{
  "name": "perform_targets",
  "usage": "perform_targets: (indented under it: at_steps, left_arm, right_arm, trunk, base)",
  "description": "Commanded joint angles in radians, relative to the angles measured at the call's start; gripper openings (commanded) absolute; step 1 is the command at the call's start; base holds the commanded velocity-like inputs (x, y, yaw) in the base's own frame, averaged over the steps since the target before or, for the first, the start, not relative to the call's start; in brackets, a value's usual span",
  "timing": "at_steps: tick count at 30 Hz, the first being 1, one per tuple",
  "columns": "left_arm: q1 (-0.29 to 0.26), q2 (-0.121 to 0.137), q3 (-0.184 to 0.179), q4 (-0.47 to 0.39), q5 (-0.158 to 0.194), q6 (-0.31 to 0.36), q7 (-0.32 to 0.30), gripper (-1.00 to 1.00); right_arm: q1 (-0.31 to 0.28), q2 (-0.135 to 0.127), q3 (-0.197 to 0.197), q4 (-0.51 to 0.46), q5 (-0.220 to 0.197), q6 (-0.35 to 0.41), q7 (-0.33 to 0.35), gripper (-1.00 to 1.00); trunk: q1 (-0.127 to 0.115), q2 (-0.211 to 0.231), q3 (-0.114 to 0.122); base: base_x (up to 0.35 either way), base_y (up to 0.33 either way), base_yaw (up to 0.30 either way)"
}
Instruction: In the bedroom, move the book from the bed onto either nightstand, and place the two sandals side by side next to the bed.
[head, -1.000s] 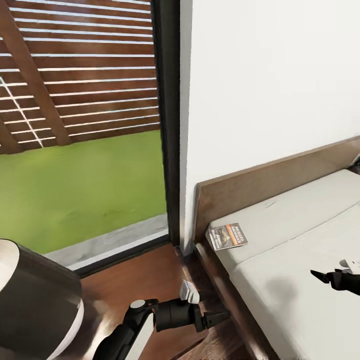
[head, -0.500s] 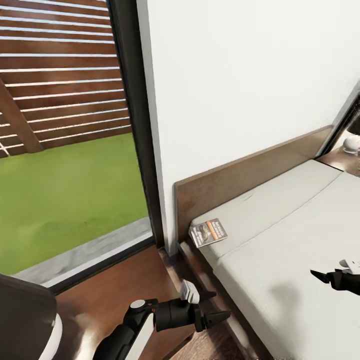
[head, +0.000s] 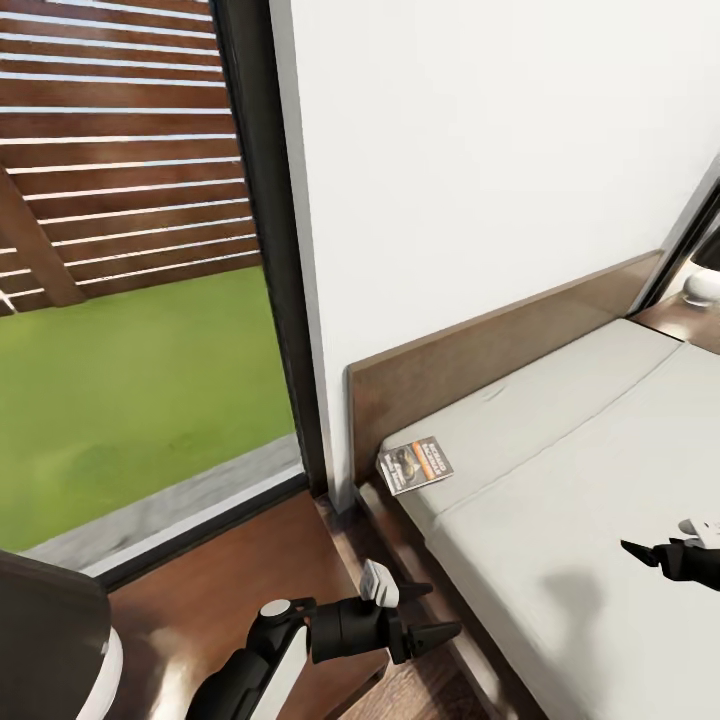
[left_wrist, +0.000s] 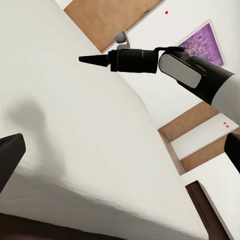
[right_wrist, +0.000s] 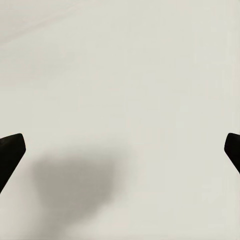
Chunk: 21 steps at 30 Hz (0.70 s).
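Note:
The book (head: 415, 465) lies flat on the near corner of the bed's pale mattress (head: 560, 480), close to the dark-brown headboard (head: 470, 360). My left gripper (head: 440, 610) hangs open beside the bed frame, short of the book, over a glossy reddish-brown flat top (head: 240, 570) that looks like a nightstand. Both of its fingers (left_wrist: 7, 160) show in the left wrist view. My right gripper (head: 632, 547) hovers open above the mattress, empty, its fingertips (right_wrist: 10, 150) far apart. Another nightstand (head: 690, 322) stands past the bed's far side. The two sandals are out of view.
A tall dark-framed window (head: 270, 250) with grass and slatted fencing behind it stands left of the white wall (head: 480, 150). A dark rounded object with a white band (head: 50, 640) sits at the lower left. A small white object (head: 702, 288) rests on the far nightstand.
The camera has turned right, so the window, bed and book slid left in the picture and the far nightstand came into view. Both arms hold the same pose.

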Motion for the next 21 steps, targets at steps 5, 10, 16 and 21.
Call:
perform_targets:
  at_steps: [5,10,16,21]
  left_arm:
    - [0.022,0.003,-0.023,0.0,-0.014,0.033,-0.023,1.0]
    - [0.05,0.003,-0.047,-0.014,0.006,0.034,-0.046,1.0]
    - [0.084,0.022,-0.036,-0.023,0.039,0.031,-0.08,1.0]
    - [0.096,0.024,-0.036,-0.023,0.067,0.031,-0.085,1.0]
  right_arm:
    - [0.001,0.015,-0.01,0.002,0.018,-0.002,-0.007,1.0]
    - [0.001,0.022,-0.01,0.002,0.013,0.007,0.002,1.0]
    - [0.001,0.045,-0.011,0.003,0.011,0.011,0.004,1.0]
    - [0.001,0.046,-0.011,0.002,0.011,0.012,0.004,1.0]
  trunk:
    - [0.0,0.0,-0.001]
    - [0.0,0.0,-0.001]
    - [0.0,0.0,-0.001]
    - [0.0,0.0,-0.001]
  base:
    - [0.0,0.0,0.0]
    - [0.0,0.0,0.0]
    - [0.0,0.0,0.0]
    - [0.0,0.0,0.0]
